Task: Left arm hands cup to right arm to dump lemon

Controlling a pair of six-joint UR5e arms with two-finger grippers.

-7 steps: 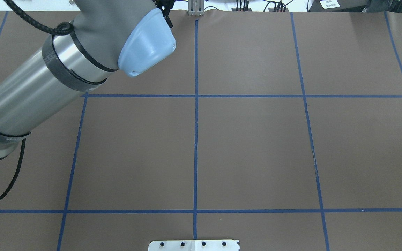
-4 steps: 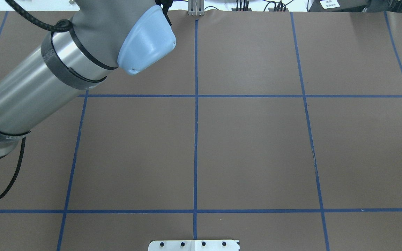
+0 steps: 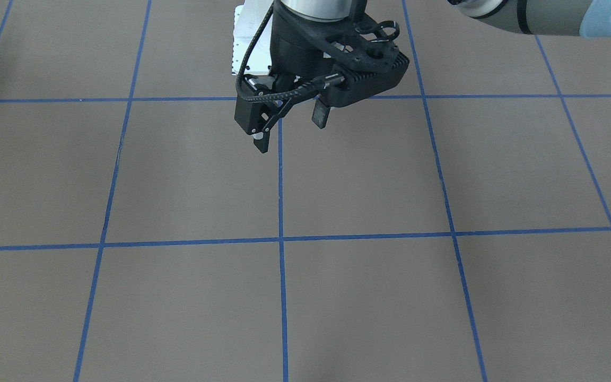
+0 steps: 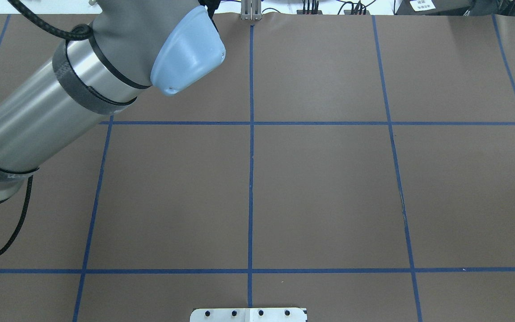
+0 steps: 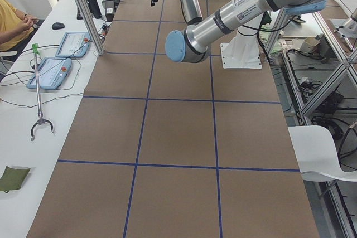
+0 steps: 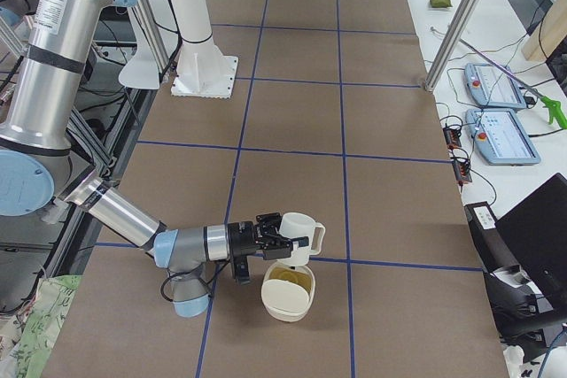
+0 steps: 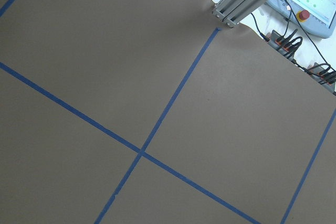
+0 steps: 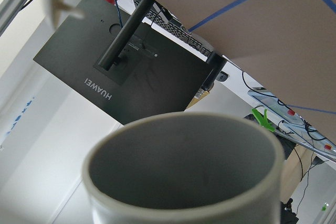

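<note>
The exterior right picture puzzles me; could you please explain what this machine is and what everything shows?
These are two robot arms at a brown table, filmed from above, the front, both ends, and each wrist. In the right-end view the near right arm has a cream mug at its tip, near a cream bowl holding a yellow-green piece, likely the lemon. Its wrist camera looks into the mug's grey, empty-looking inside. The left gripper, seen from the front, has its fingers apart, holding nothing.
</note>
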